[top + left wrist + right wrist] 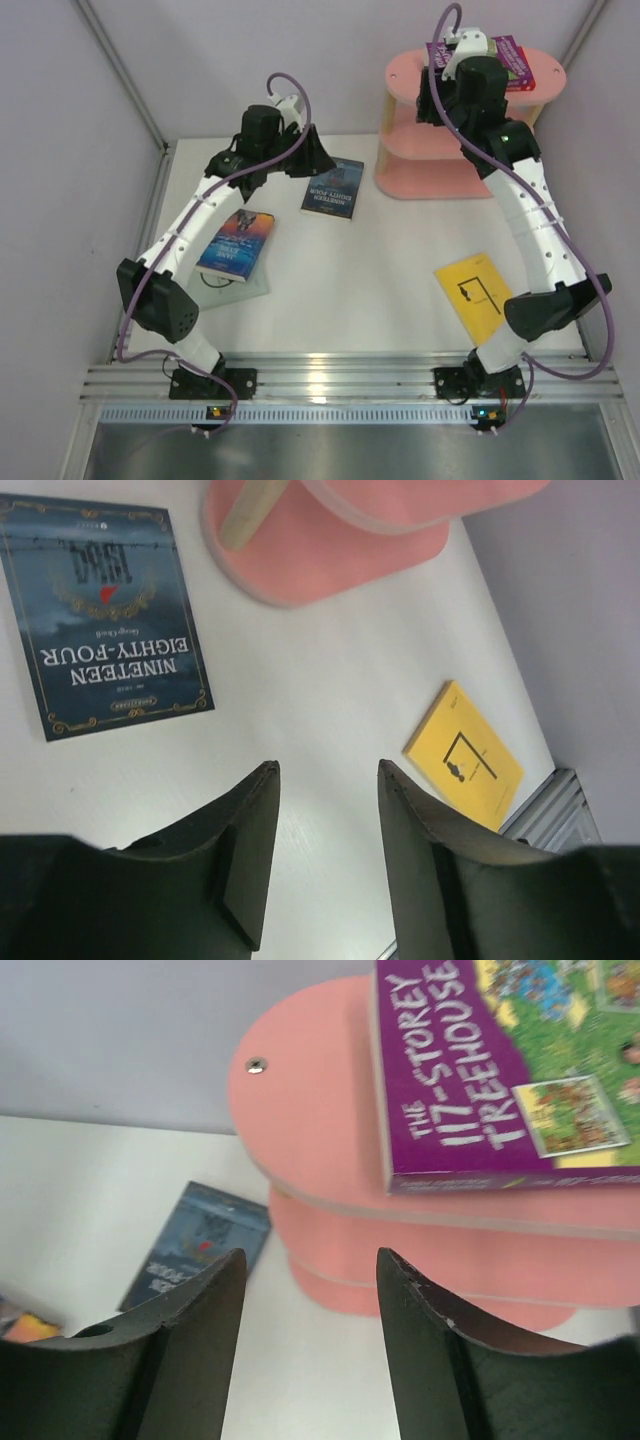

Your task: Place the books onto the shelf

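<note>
Up on the pink oval-boarded shelf (402, 75) lay the purple cartoon paperback (470, 1060), right pincer (310, 1255) parted and empty beside it; left pincer (328, 767), narrowly parted and empty, hovered near the dark navy paperback (105, 615), seemingly next to grab.

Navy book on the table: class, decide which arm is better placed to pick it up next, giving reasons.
Left. Its open, empty pincer hangs close by the navy book, while the right pincer is up at the shelf next to the purple book.
</note>
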Available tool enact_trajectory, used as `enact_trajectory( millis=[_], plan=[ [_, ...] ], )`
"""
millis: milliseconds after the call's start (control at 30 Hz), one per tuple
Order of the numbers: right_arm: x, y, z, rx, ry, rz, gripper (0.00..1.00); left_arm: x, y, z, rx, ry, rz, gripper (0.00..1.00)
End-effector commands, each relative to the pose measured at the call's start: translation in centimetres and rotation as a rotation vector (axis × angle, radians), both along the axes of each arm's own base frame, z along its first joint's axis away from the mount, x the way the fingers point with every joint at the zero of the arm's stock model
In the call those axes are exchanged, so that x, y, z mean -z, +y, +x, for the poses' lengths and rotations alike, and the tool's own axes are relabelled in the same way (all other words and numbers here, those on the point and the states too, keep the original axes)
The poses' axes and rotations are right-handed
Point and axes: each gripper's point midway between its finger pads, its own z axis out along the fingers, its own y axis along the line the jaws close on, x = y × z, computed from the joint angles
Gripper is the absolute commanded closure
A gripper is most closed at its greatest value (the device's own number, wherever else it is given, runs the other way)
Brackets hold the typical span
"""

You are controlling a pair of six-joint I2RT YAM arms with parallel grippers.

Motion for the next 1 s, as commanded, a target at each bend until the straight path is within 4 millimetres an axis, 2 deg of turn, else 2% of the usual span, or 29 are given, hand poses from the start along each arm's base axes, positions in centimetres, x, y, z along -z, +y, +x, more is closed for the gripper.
enact_trajectory(
  millis=[0, 133, 167, 200, 233, 267, 467, 500, 667, 900, 967],
  plan=[
    [-4.5, -2.9, -0.6, 0.067, -0.151, -0.187, 0.44, -1.7, 1.4, -2.0, -0.001, -0.060, 0.018, 0.50],
    [-6.9, -1.7, -0.9, 0.019, -0.228, -0.295, 0.42, 0.4, 1.9, -3.2, 0.006, -0.021, 0.042, 0.39],
    [-7.4, -1.6, -0.8, 0.018, -0.244, -0.305, 0.42, 1.2, 2.2, -3.5, 0.003, -0.009, 0.053, 0.38],
    [-7.1, -1.5, -0.2, 0.014, -0.242, -0.336, 0.41, 1.5, 2.3, -3.6, 0.000, -0.010, 0.060, 0.37],
    [-7.7, -1.6, -0.1, 0.023, -0.256, -0.347, 0.41, 1.6, 2.5, -3.8, -0.003, -0.011, 0.062, 0.34],
    [-7.5, -1.6, 0.3, 0.022, -0.252, -0.374, 0.41, 2.4, 2.7, -3.9, -0.006, 0.006, 0.072, 0.32],
    [-6.8, -1.0, 2.7, 0.009, -0.246, -0.442, 0.40, 4.0, 2.8, -4.4, 0.006, 0.029, 0.099, 0.29],
    [-6.3, -1.0, 3.3, 0.011, -0.235, -0.449, 0.40, 4.1, 2.9, -4.4, 0.006, 0.027, 0.102, 0.29],
    [-6.3, -1.4, 4.5, 0.029, -0.238, -0.465, 0.40, 4.8, 3.0, -4.5, 0.003, 0.034, 0.110, 0.28],
    [-4.2, -2.6, 6.2, 0.047, -0.190, -0.482, 0.40, 5.1, 3.0, -4.5, 0.003, 0.038, 0.108, 0.28],
    [-4.1, -3.0, 6.5, 0.065, -0.189, -0.487, 0.40, 5.2, 3.0, -4.3, 0.001, 0.038, 0.110, 0.28]
  ],
)
